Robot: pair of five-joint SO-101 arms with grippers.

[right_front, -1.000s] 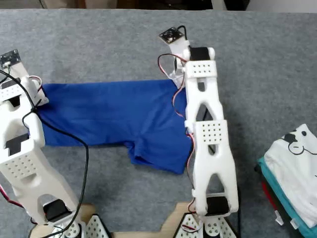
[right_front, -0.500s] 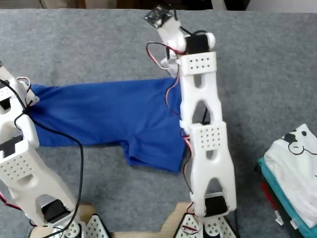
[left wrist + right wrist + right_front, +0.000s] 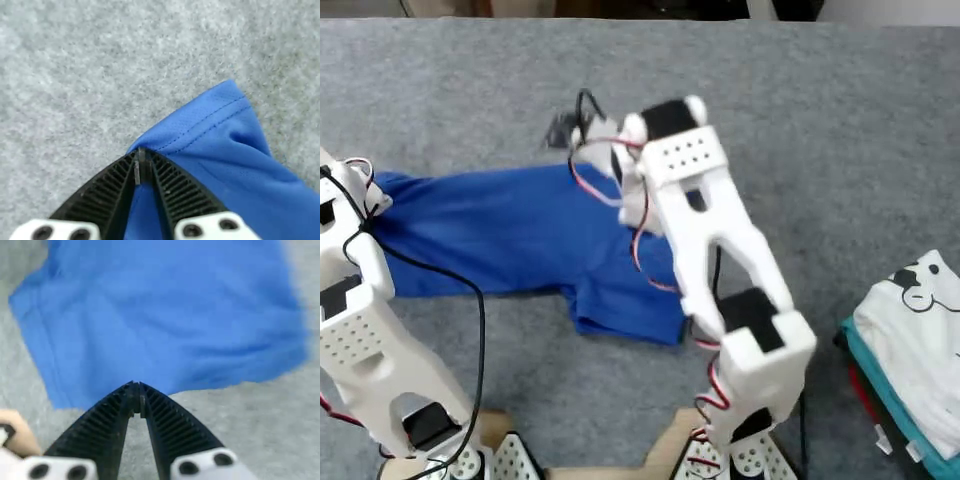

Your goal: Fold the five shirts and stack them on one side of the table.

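Observation:
A blue shirt lies spread on the grey table, with one sleeve pointing toward the near edge. My left gripper is at the shirt's left corner. In the left wrist view this gripper is shut on the hem of the blue shirt. My right gripper hangs above the shirt's right part, near its right edge. In the right wrist view it is shut with no cloth seen between its fingers, and the blue shirt lies flat below.
A stack of folded shirts, white on top with teal under it, sits at the right edge of the table. The right arm's white links cross over the shirt's right part. Bare grey table stretches along the far side.
The right arm has swung left, from the shirt's far right corner to above its right part, nearer to me. The left gripper has shifted slightly left, still holding the corner.

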